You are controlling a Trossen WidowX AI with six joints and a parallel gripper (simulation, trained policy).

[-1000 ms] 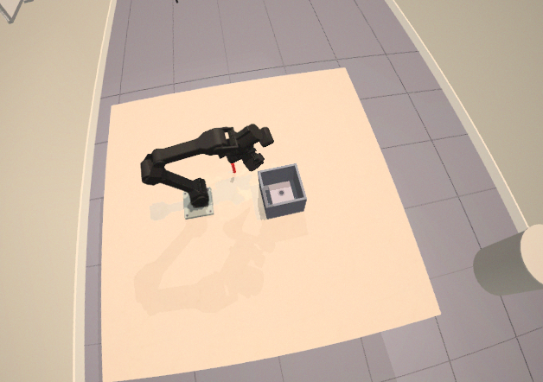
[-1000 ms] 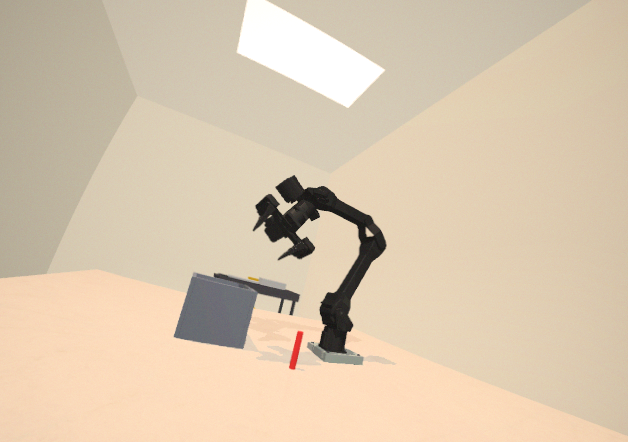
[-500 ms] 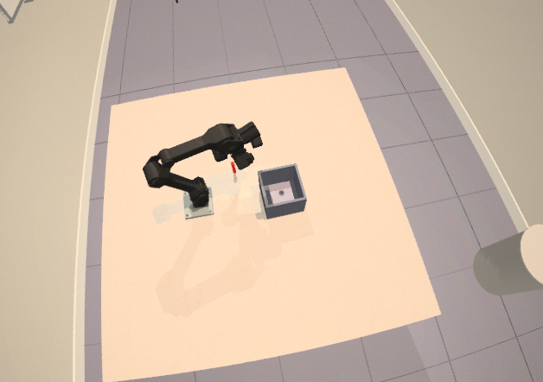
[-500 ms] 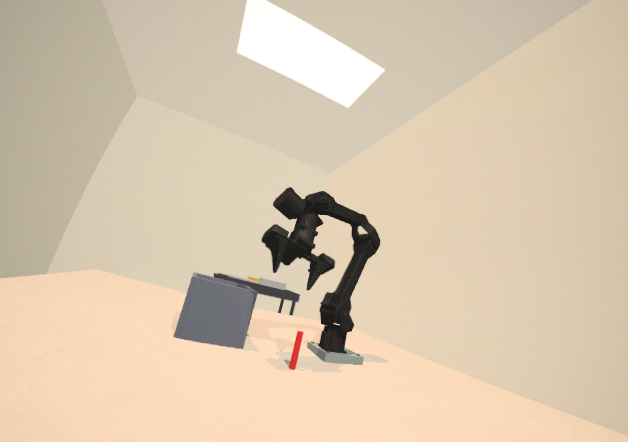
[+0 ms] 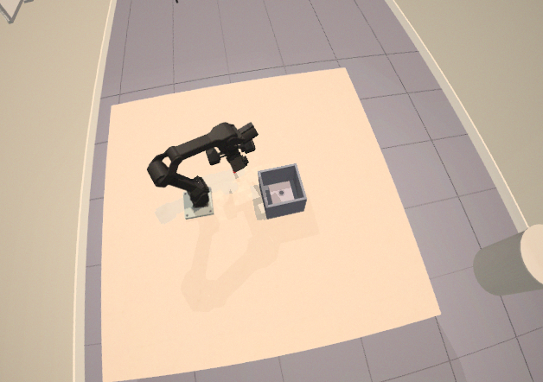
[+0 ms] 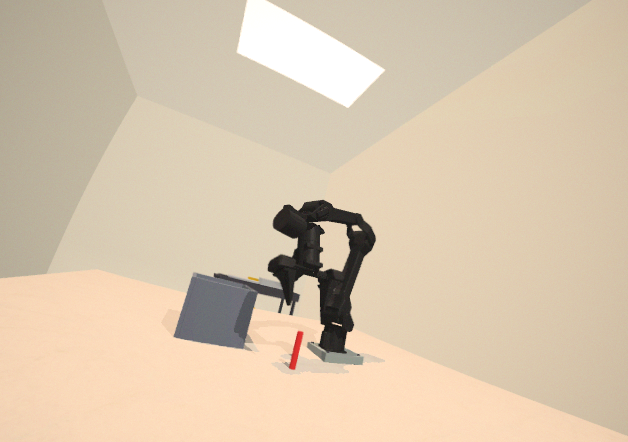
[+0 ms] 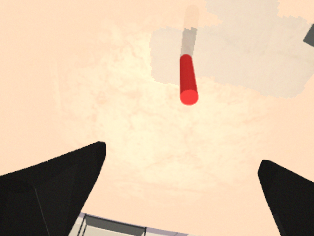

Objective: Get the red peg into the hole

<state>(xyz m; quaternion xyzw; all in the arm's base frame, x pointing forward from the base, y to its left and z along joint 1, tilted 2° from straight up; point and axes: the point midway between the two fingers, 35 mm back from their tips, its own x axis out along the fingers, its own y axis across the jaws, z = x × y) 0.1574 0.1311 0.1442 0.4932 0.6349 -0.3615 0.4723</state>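
The red peg (image 5: pixel 234 172) (image 6: pixel 295 350) (image 7: pixel 188 80) stands upright on the pale mat, mostly hidden by the hand in the top view. My gripper (image 7: pixel 183 158) is open and empty, pointing down above the peg's height. In the wrist view the peg shows above the line between the fingertips, a little right of the middle. The open grey box (image 5: pixel 284 208) (image 6: pixel 215 310) stands to one side of the peg. At its bottom lies a light plate (image 5: pixel 287 188) with a dark round hole (image 5: pixel 281 193), with no peg in it.
The arm's base plate (image 5: pixel 189 213) (image 6: pixel 345 358) is near the peg, on the side away from the box. The box walls rise well above its plate. A dark table (image 6: pixel 276 290) stands behind the box in the exterior view. A grey bin (image 5: pixel 500 265) stands off the mat.
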